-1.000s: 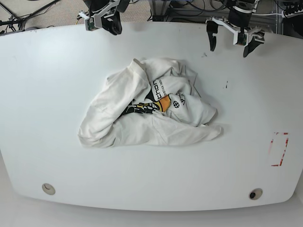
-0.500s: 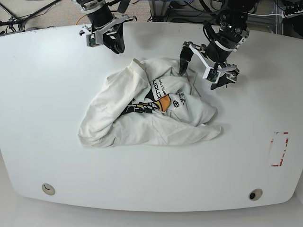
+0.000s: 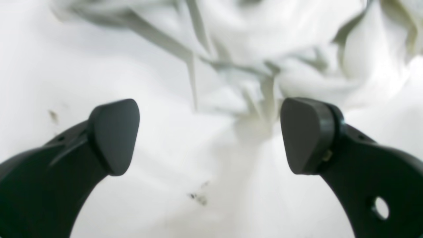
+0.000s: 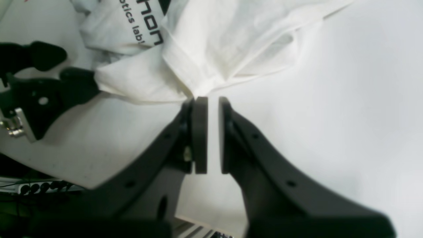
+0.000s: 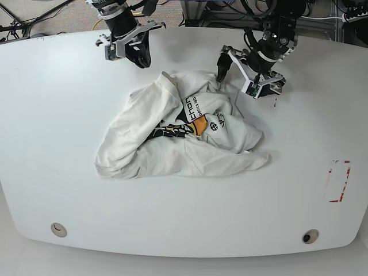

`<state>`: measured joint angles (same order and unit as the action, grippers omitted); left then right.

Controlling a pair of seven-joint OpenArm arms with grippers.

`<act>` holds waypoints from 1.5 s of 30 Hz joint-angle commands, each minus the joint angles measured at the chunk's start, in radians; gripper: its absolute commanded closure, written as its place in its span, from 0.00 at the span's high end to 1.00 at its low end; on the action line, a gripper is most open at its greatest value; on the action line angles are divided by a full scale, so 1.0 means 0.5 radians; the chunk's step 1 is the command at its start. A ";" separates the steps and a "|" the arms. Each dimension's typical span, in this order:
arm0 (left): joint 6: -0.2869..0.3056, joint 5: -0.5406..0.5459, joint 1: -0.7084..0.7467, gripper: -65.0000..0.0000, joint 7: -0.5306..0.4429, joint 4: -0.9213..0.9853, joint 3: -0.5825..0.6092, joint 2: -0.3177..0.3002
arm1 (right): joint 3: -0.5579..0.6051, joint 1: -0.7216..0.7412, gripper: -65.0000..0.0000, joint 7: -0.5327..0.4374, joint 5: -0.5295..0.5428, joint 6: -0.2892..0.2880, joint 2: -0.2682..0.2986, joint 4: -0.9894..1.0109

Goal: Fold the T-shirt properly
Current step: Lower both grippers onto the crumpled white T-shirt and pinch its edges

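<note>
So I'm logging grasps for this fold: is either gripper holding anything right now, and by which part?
Nothing is held. The left gripper hangs open over the T-shirt's far edge; the right gripper is shut just short of the cloth, with nothing between its pads.

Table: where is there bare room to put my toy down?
Bare patches: left of the T-shirt, the front strip between it and the table edge, and right toward the red marks. Crowded: the back, by both grippers.

A white tabletop (image 5: 57,144) fills the frame. A red-outlined rectangle (image 5: 339,181) marks its right edge. Two round holes (image 5: 58,230) (image 5: 310,236) sit near the bottom edge; cables (image 5: 34,14) run upper left.
</note>
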<state>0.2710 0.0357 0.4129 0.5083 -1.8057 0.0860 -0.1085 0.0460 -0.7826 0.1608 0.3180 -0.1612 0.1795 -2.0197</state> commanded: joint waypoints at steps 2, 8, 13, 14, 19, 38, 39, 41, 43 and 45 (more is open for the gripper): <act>0.003 0.013 -0.023 1.00 -0.039 0.020 -0.002 0.001 | -0.004 -0.023 0.08 -0.050 0.013 -0.020 0.011 -0.040; 0.003 0.016 -0.076 1.00 -0.042 0.038 0.001 0.004 | -0.023 -0.014 0.08 -0.050 0.013 -0.020 0.020 -0.040; 0.003 0.016 -0.168 1.00 -0.042 0.121 0.069 0.004 | -0.103 0.094 0.08 -0.047 0.013 -0.020 0.011 -0.025; 0.003 0.016 -0.183 1.00 -0.042 0.136 0.084 0.007 | -0.115 0.109 0.08 -0.047 0.016 -0.020 0.011 -0.007; 0.003 0.016 -0.235 0.95 -0.042 0.170 0.121 0.065 | -0.155 0.226 0.09 0.131 0.016 -0.020 0.011 -0.013; 0.003 0.010 -0.208 0.01 -0.030 0.216 0.118 0.062 | -0.370 0.652 0.58 0.561 0.608 -0.020 0.026 0.110; 0.003 0.010 -0.189 0.01 -0.030 0.210 0.118 0.041 | -0.370 0.674 0.58 0.561 0.642 -0.020 0.029 0.144; 0.003 0.016 -0.146 0.01 -0.033 0.197 0.118 -0.005 | -0.388 0.711 0.59 0.561 0.722 -0.020 0.054 0.220; 0.003 0.016 -0.125 0.01 -0.033 0.185 0.118 -0.012 | -0.413 0.741 0.59 0.561 0.793 -0.020 0.057 0.279; 0.003 0.016 -0.103 0.01 -0.033 0.176 0.118 -0.018 | -0.431 0.803 0.59 0.567 0.872 -0.020 0.057 0.365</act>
<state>0.2741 0.0536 0.3534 0.4595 -1.7061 0.1440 -0.1143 -0.1608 -0.4095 0.4633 0.7181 -0.1589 0.1986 -1.8496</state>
